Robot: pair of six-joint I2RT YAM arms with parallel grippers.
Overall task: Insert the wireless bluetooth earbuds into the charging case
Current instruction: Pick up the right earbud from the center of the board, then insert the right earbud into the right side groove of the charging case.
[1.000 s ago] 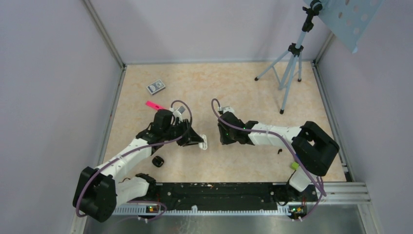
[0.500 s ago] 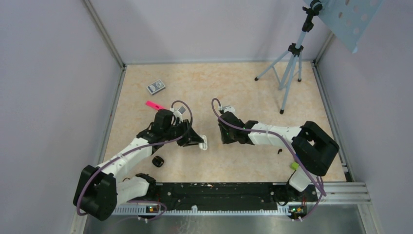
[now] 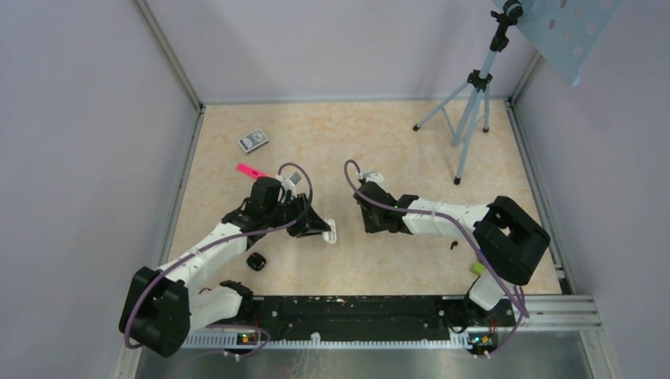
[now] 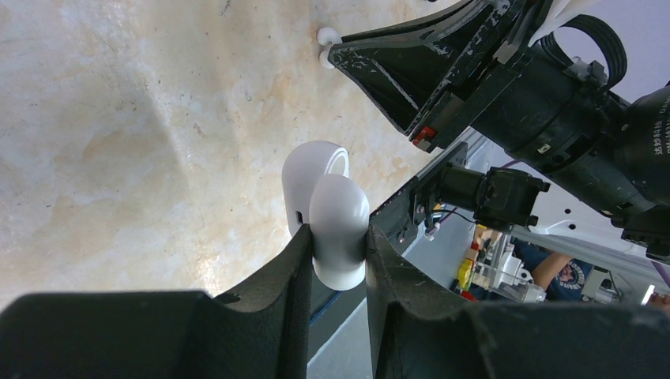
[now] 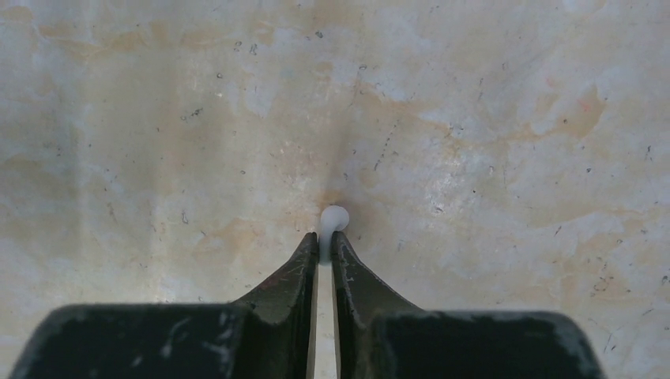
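My left gripper (image 3: 323,230) is shut on a white charging case (image 4: 335,212) with its lid open, held well above the table; the case also shows in the top view (image 3: 333,230). My right gripper (image 5: 325,243) is shut on a tiny white earbud (image 5: 333,219), with the bud's head sticking out past the tips close to the table. In the top view the right gripper (image 3: 366,227) is a short way right of the case. In the left wrist view the right gripper's fingers (image 4: 411,75) hold the bud (image 4: 325,37) beyond the case.
A small black case (image 3: 255,261) lies near the left arm. A tiny black item (image 3: 453,245) lies by the right arm. A pink strip (image 3: 251,170) and a grey box (image 3: 253,140) lie at the back left. A tripod (image 3: 471,103) stands at the back right.
My right gripper has shifted slightly to the right with the white earbud. The left gripper and the case have not moved.
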